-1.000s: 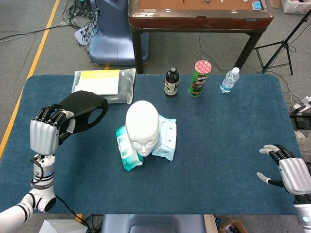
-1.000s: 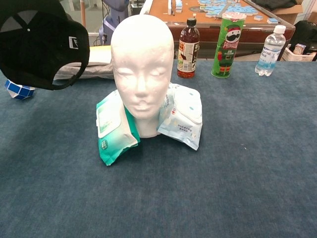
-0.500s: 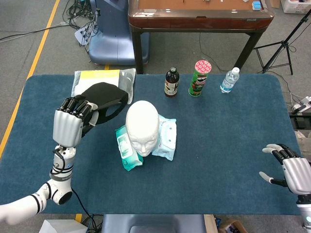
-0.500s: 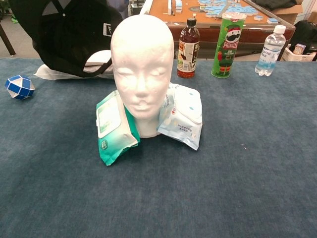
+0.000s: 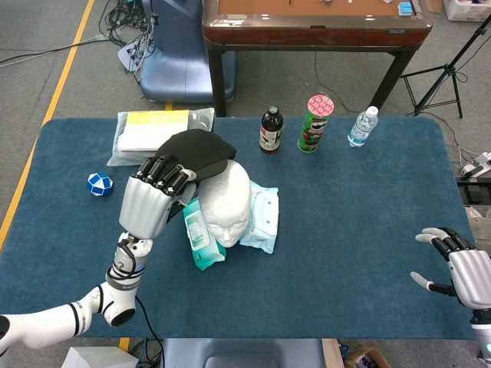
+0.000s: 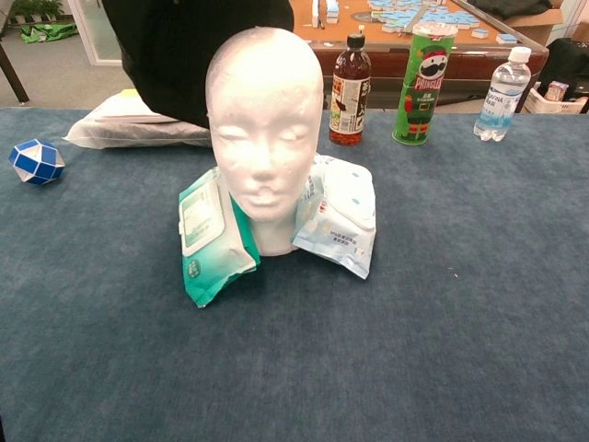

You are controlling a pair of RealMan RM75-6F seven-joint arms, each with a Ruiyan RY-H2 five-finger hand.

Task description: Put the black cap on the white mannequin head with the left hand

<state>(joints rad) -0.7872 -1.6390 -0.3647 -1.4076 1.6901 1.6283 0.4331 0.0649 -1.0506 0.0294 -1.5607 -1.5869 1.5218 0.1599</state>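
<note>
The white mannequin head stands mid-table, propped between two wipe packs. My left hand grips the black cap and holds it in the air at the head's upper left, its edge reaching over the crown. In the chest view the cap fills the top left, behind and above the head; the left hand itself is out of that frame. My right hand hovers at the table's near right corner, fingers apart and holding nothing.
A green wipe pack and a pale blue one flank the head. Behind stand a dark bottle, a Pringles can and a water bottle. A plastic bag and a blue-white cube lie at left.
My left hand has carried the cap rightward from the table's left side to the mannequin's crown, uncovering the blue-white cube. The right hand has barely moved.
</note>
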